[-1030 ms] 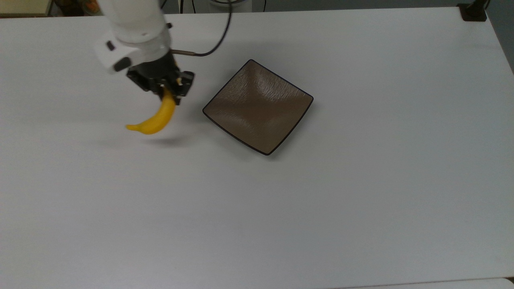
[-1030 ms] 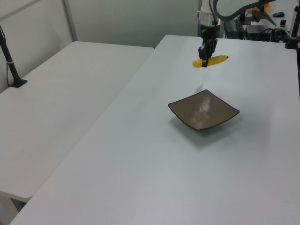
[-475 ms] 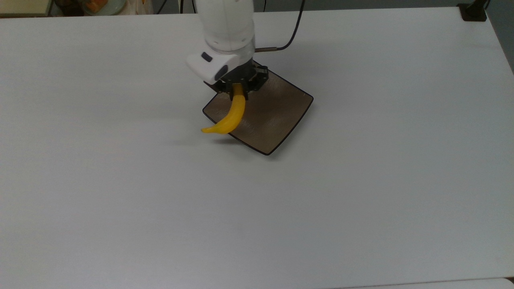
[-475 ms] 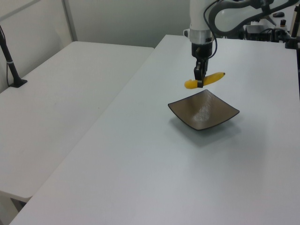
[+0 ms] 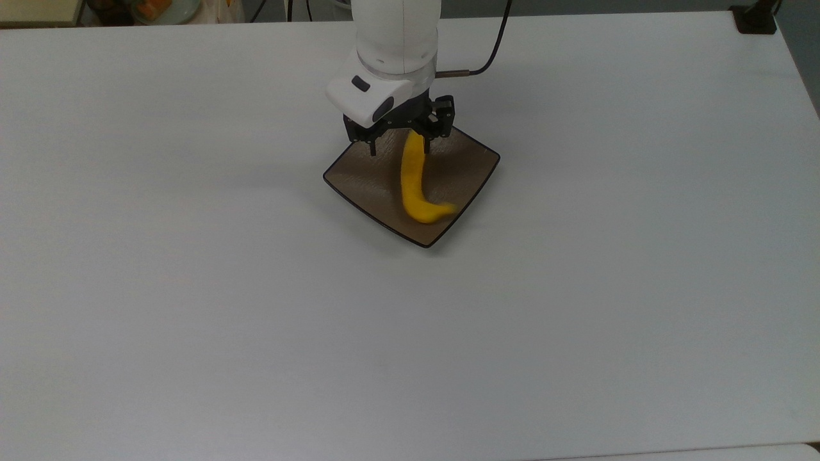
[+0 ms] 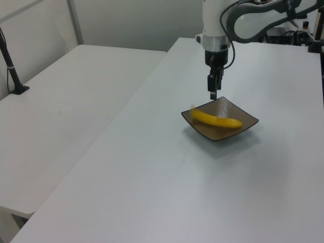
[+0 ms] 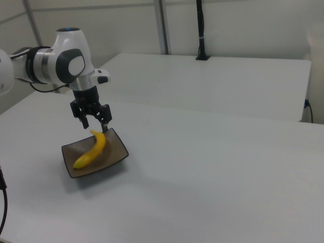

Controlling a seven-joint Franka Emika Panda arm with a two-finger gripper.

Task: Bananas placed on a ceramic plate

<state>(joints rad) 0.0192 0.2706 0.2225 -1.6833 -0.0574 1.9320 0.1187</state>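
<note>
The yellow banana point(image 5: 415, 187) lies inside the square brown ceramic plate point(image 5: 351, 173), stretching from under the gripper toward the plate's near corner in the top view; its outline is smeared. In the left view the banana point(image 6: 215, 119) spans the plate point(image 6: 248, 126) and in the right view the banana point(image 7: 93, 150) rests on the plate point(image 7: 119, 150). My gripper point(image 5: 400, 146) hangs open just above the plate's far side, with nothing between its fingers. The gripper point(image 6: 212, 94) is apart from the fruit in the left view, as is the gripper point(image 7: 96, 123) in the right view.
The plate stands on a wide white table point(image 5: 448, 333). A second white table point(image 6: 76, 91) adjoins it, carrying a black post point(image 6: 11, 66). A black mount point(image 5: 756, 19) sits at the top view's far right corner, and a black cable point(image 5: 487, 61) trails behind the arm.
The arm carried the banana from the top view's left to over the plate. The gripper then opened, and the banana dropped onto the plate and swung round.
</note>
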